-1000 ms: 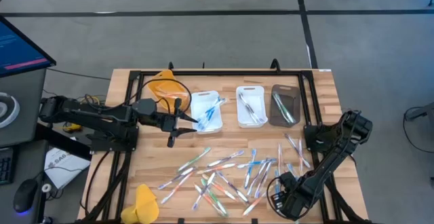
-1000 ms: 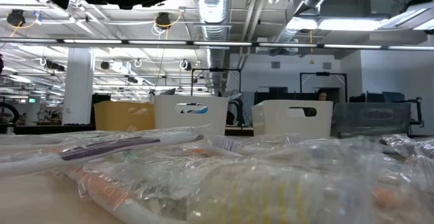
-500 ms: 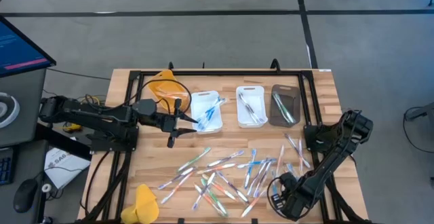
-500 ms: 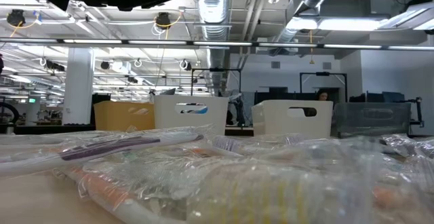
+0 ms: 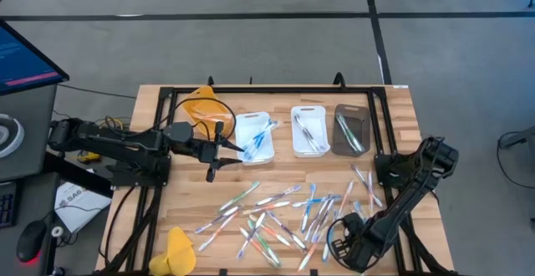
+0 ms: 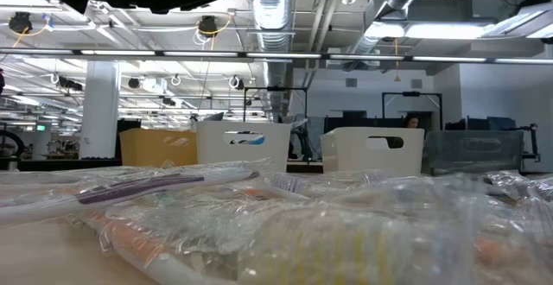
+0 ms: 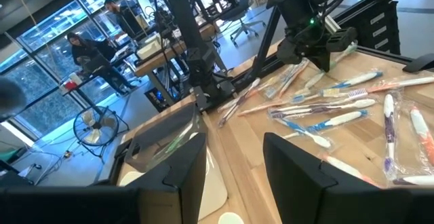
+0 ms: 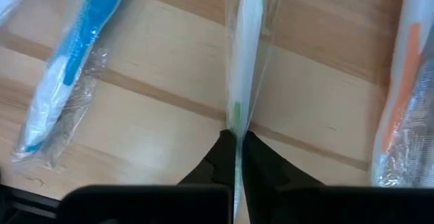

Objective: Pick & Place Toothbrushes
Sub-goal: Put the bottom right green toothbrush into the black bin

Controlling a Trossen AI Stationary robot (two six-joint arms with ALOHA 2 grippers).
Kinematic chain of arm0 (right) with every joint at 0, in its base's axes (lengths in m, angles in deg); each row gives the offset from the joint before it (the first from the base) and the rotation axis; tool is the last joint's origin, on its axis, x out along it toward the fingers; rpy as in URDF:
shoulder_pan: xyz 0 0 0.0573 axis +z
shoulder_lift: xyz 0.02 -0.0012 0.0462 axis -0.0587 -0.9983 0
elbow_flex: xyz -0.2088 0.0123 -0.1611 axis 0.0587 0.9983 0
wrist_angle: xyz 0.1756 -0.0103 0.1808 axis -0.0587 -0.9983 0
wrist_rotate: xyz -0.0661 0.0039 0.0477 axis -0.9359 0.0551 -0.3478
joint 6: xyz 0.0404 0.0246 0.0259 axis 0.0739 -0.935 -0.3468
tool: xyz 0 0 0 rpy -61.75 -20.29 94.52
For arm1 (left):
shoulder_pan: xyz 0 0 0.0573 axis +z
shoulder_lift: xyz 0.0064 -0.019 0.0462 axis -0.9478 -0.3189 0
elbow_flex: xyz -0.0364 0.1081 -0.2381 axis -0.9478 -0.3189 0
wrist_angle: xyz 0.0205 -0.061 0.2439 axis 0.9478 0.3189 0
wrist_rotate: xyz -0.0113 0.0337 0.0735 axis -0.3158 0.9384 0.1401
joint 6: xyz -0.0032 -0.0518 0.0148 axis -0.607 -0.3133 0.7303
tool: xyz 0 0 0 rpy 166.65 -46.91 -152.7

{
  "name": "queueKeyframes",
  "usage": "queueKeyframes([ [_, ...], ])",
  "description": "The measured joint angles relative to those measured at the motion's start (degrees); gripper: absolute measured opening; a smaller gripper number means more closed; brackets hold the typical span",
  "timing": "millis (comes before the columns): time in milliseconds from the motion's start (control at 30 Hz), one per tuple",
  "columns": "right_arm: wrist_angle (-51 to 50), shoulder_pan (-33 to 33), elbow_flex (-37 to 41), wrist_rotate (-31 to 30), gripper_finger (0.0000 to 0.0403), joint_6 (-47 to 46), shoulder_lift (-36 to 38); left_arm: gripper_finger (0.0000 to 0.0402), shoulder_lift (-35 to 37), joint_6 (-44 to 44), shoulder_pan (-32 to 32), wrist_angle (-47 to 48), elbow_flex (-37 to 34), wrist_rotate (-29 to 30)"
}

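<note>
the green-striped toothbrush [image 8: 243,61] in its clear wrapper is lying on the bare wood, its long axis running straight away from the right gripper [image 8: 235,157], whose two fingers are pressing together on the near end of it. seen from above, this is happening at about 5 o'clock on the table [image 5: 393,117], where the right gripper [image 5: 334,241] is sitting at the near right fringe of the loose pile of toothbrushes [image 5: 276,217]. the lift should go well, i judge, if the pinch is catching the handle and not only the wrapper film.

beside the held brush a blue-handled toothbrush [image 8: 74,68] and an orange-handled toothbrush [image 8: 407,81] are lying, one on each side, both apart from the fingers.

the left gripper [image 5: 226,149] is hovering at about 10 o'clock, just beside the white tray [image 5: 240,119], its fingers standing partly apart around nothing; the right arm is plainly the nearer one to the pile.

counting: roughly two dozen loose brushes, too tangled for an exact number; four trays in a row at 12 o'clock, namely the yellow tray [image 5: 189,107], two white ones and the dark tray [image 5: 365,122]; the three rightmost are holding a few brushes each.
</note>
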State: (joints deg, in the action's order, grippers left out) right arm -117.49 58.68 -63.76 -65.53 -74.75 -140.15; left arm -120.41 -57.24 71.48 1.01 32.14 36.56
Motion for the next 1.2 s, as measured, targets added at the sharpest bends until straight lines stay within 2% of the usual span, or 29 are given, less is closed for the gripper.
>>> queueKeyframes([
  [233,-9.18,-0.91,-5.84,3.65,0.0,0.83,-0.3,0.0141,0.0,0.0,0.0,-0.39,0.0,0.0],
  [533,-25.56,-2.28,-13.1,3.29,0.0,3.3,-0.16,0.0141,0.0,0.02,0.0,-0.85,0.0,0.0],
  [867,-47.67,-5.86,-13.77,0.93,0.0,7.3,-0.05,0.0141,0.0,0.02,0.0,-1.2,0.01,0.02],
  [1067,-50.58,-7.5,-13.79,-10.9,0.0,12.51,0.16,0.0141,0.0,0.02,0.0,-1.22,0.02,0.02],
  [1200,-50.92,-9.83,-13.03,-24.7,0.0,16.11,0.16,0.0141,0.0,0.02,0.0,-1.27,0.02,0.02],
])
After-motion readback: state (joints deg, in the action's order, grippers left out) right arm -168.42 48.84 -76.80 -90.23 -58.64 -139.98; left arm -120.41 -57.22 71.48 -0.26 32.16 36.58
